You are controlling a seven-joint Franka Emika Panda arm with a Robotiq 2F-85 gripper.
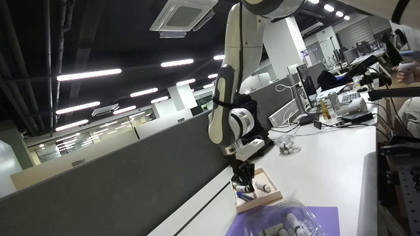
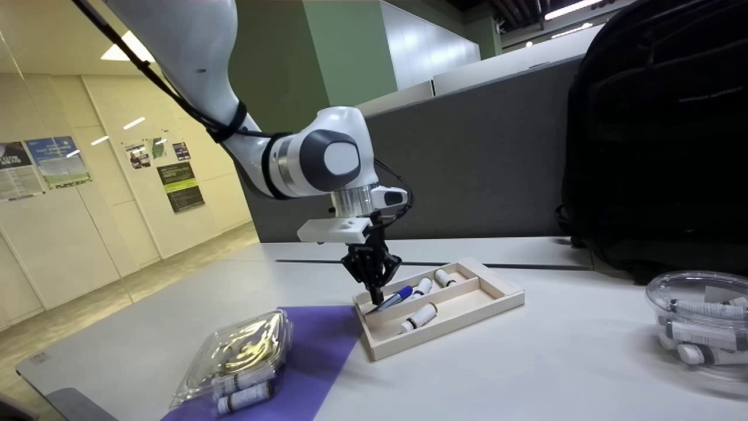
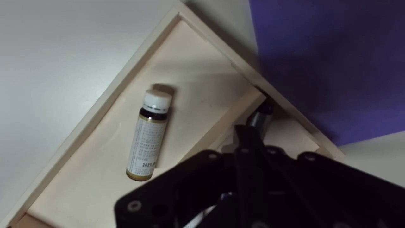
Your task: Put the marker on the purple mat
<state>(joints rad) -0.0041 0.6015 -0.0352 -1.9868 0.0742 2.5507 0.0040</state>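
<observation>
- The grey partition [image 2: 467, 169] stands along the back edge of the bench [image 1: 331, 170].
- The arm [image 2: 204, 70] is over the bench, more to the back edge.
- The backpack [image 2: 660, 146] stands also at the back edge.
- The mat [image 2: 318, 351] lies flat, toward the corner where the front edge and a short edge meet.
- The tray [image 2: 456, 323] is just beside the mat, nearer to the back edge.
- The clear box [image 2: 260, 327] is on the mat, with white bottles [image 1: 295, 223] inside.
- The gripper [image 2: 376, 299] points down into the tray, at the end next to the mat. Its tips are near each other and the jaws are closed, but whether they grip something, I cannot tell.
- The tub [image 2: 686, 291], with bottles also, stands well apart from the mat, farther from that corner.
- One loose bottle [image 3: 147, 139] lies in the tray's front compartment; two more bottles [image 2: 422, 287] lie in its back compartment.
- The marker [image 2: 392, 300] is in this back compartment, at the gripper's tips, its blue cap toward the two bottles.
</observation>
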